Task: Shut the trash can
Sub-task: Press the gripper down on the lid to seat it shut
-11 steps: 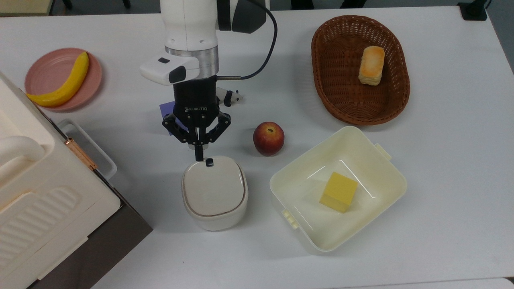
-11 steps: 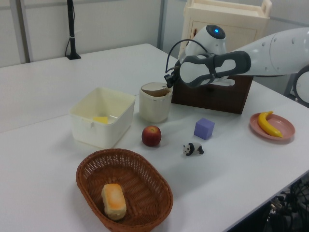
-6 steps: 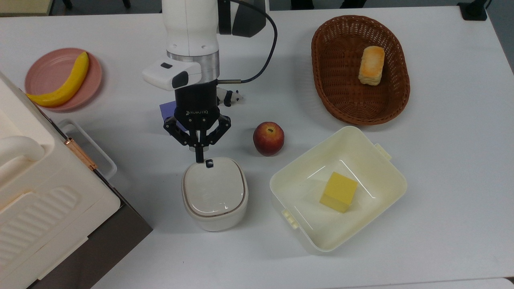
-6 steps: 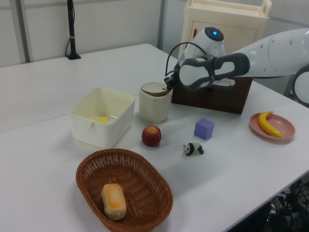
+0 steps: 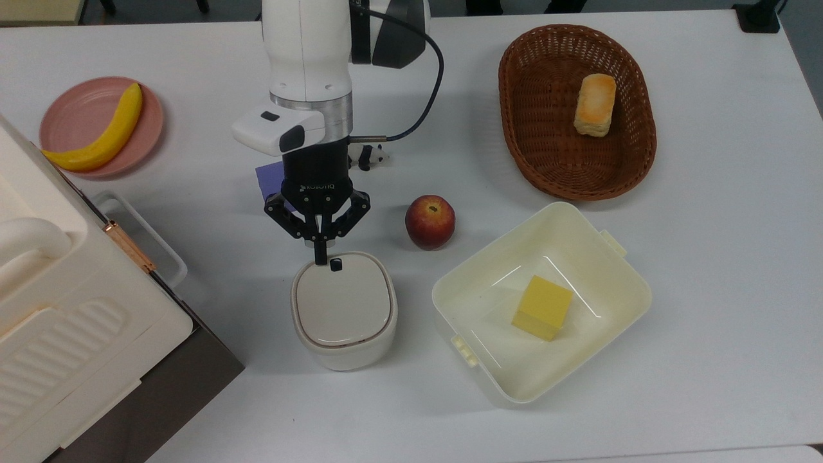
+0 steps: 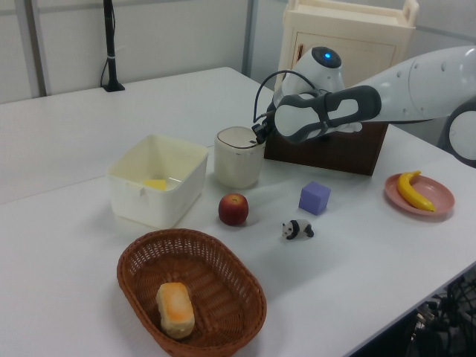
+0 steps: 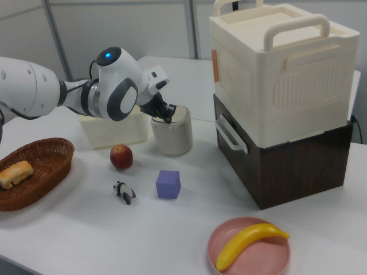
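Centrally on the white table [image 5: 707,257]: trash can [image 5: 344,310], lid lying flat over the rim, small black button [image 5: 335,264] at the lid edge nearest the arm. Directly above that edge: gripper [image 5: 319,254], fingers pressed together into one narrow tip, pointing down at the lid just beside the button; contact with the lid impossible to judge from the top view. Same pose in the left view, gripper [image 6: 258,132] at the trash can's [image 6: 238,158] upper right rim, and in the right view, gripper [image 7: 167,116] over the top of the trash can [image 7: 172,134].

Relative to the trash can, in the top view: red apple [image 5: 429,222] near, up and to the right; pale-yellow square tub [image 5: 617,270] just beside on the right, holding a yellow block [image 5: 542,307]; brown wicker basket [image 5: 514,96] well apart toward the upper right, with a piece of bread [image 5: 595,104] inside; purple cube [image 5: 269,177] and small panda figure [image 5: 371,155] beyond the gripper, partly behind the arm; pink plate [image 5: 71,106] with a banana [image 5: 99,138] well apart toward the upper left; big cream ribbed box [image 5: 51,321] with a handle to the left, stacked on a dark brown box [image 5: 193,379].
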Robot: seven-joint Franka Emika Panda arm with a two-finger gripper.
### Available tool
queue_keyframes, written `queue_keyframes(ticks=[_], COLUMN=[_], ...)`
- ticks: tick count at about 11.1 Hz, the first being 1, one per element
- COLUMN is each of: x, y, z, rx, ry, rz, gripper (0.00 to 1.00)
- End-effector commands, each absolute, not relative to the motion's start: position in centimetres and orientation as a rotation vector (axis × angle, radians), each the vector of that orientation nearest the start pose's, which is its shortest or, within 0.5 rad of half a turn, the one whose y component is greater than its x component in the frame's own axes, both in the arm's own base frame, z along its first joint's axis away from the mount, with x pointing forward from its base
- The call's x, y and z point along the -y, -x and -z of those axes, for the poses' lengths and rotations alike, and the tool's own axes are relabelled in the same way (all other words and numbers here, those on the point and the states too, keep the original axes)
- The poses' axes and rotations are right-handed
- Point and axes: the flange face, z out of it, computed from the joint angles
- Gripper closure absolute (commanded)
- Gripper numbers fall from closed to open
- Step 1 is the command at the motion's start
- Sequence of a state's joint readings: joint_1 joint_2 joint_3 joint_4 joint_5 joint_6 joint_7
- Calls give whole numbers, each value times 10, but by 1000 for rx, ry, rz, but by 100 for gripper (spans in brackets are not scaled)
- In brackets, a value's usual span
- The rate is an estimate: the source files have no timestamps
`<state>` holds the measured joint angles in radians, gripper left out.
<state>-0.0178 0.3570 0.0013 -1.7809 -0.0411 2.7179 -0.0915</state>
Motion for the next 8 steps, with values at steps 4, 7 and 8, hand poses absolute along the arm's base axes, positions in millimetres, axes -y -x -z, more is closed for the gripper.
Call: queue_keyframes(ticks=[4,7,8], x=[3,-1,-1], y=[-697,-699,-699], z=[-405,-408,-406], rx=[243,251,259], ry=[3087,3082,3087], rz=[904,914,910], gripper=[100,100,100])
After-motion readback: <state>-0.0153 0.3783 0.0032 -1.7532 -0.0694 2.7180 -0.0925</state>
